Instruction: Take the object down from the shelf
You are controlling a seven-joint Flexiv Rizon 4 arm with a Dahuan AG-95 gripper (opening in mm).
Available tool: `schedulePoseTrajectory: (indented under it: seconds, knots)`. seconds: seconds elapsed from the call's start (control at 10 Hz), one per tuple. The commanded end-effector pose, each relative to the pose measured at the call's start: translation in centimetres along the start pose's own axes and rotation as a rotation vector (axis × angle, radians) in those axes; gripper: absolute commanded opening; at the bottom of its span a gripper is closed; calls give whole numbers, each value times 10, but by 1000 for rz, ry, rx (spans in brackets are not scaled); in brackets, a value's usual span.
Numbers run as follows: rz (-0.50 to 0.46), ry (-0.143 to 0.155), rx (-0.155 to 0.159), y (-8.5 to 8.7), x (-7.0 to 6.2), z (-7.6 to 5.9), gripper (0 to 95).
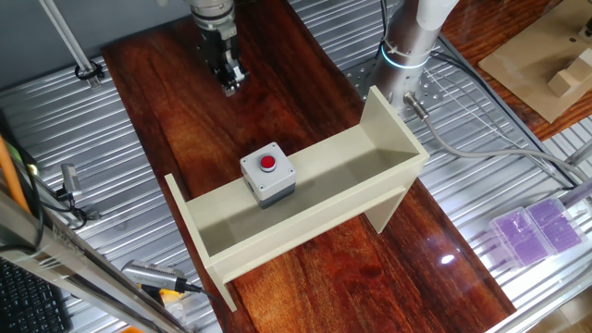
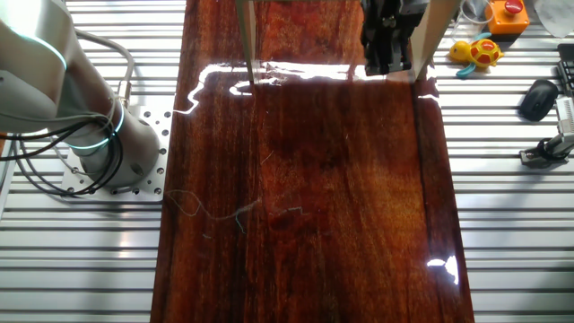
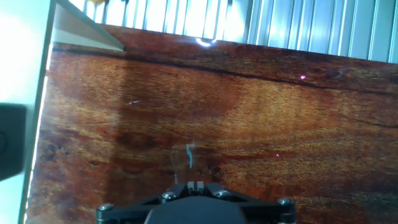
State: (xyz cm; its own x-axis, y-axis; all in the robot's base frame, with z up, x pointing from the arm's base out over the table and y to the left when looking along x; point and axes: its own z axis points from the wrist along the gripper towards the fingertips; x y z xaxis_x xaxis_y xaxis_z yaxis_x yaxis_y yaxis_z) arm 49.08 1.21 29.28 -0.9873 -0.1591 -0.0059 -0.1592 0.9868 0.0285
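A dark, glossy wooden tabletop (image 1: 185, 111) set on ribbed aluminium fills the scene, with cables, tools and purple plastic cases (image 1: 536, 229) scattered at its edges. Across the middle of one fixed view stands the shelf (image 1: 324, 190), a long cream trough with tall end panels. On its board, just left of centre, sits the object (image 1: 268, 174), a small grey box with a red button on top.

My gripper (image 1: 229, 81) hangs at upper centre of that frame, well apart from the box, over bare wood. In the hand view my fingertips (image 3: 196, 184) meet at the bottom edge with no gap, so I am closed and holding nothing.

I judge the box to be rigid plastic, light, with smooth and possibly slippery sides. It looks set flat on the board, so a nudge should hardly tip it. I would open wide, come from above and pinch its two flat grey flanks below the lid, avoiding the button.
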Motion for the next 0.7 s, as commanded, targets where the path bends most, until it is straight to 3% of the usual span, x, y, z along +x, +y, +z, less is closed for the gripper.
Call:
schedulePoseTrajectory:
  seconds: [0.1, 0.5, 0.7]
  knots:
    - [-10, 3, -2, 3, 1, -21, 0]
    - [-9, 13, -7, 16, 0, -70, 0]
    - [-8, 11, -9, 22, -6, -78, 0]
